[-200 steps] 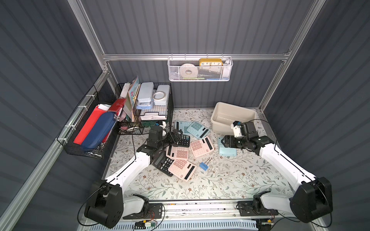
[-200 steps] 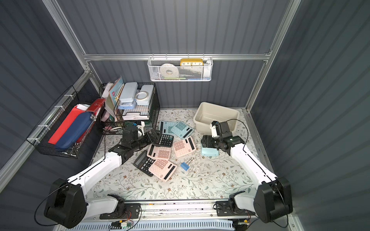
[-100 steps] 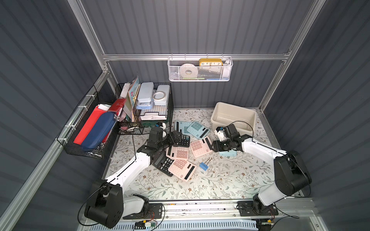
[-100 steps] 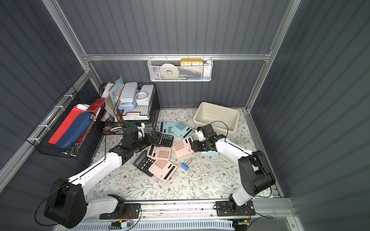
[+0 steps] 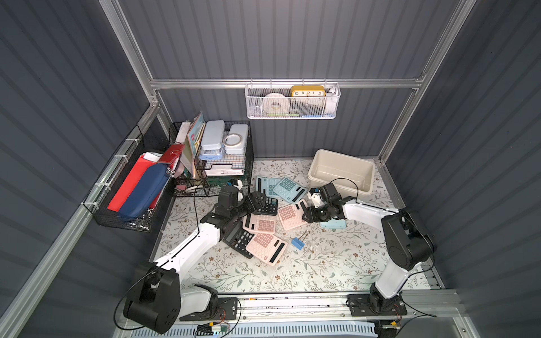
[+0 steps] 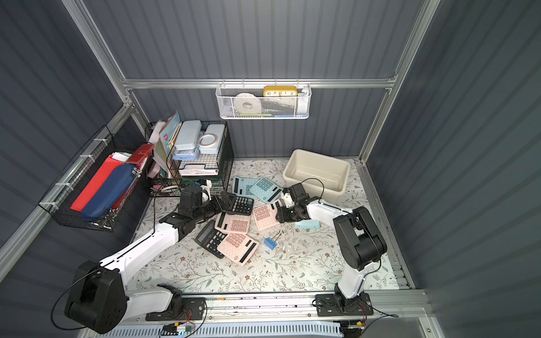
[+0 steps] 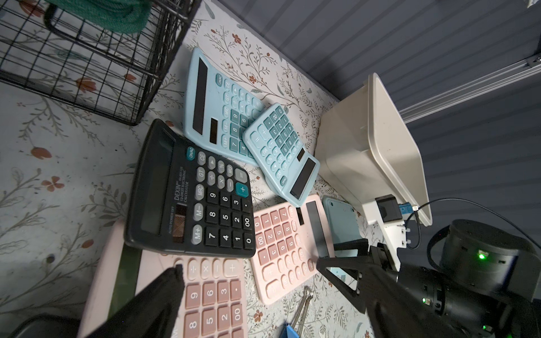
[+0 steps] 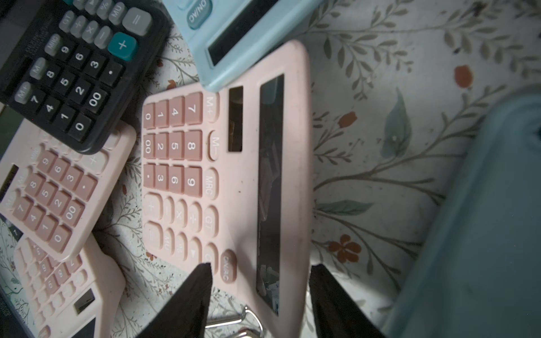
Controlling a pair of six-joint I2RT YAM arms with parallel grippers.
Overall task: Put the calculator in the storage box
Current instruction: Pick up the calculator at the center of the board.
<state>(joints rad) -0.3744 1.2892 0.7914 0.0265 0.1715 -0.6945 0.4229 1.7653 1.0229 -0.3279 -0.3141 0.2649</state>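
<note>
On the floral mat: calcs are lying in a loose, overlapping heap btwn the two arms, w/ a blue binder clip sitting just beside the heap's near edge.
rightmost pink calculator: is lying keys-up on the mat, near the storage box but outside it, display end pointing toward the R arm.
R gripper: is straddling that calc's display end. One finger is over the face by the ON/AC key; the other is sitting against the back edge.
L gripper: jaws are standing spread wide, gripping nothing, just beside the black Dexin calc.
storage box: is sitting open side up at the mat's far R corner, just beyond the R wrist.
light-blue calc: is lying across a second light-blue calc, w/ its display corner overlapping the rightmost pink one.
pale-blue flat piece: is lying under the R wrist, just beside the rightmost pink calc.
second black calc: is being overlapped by the nearest pink calc.
</note>
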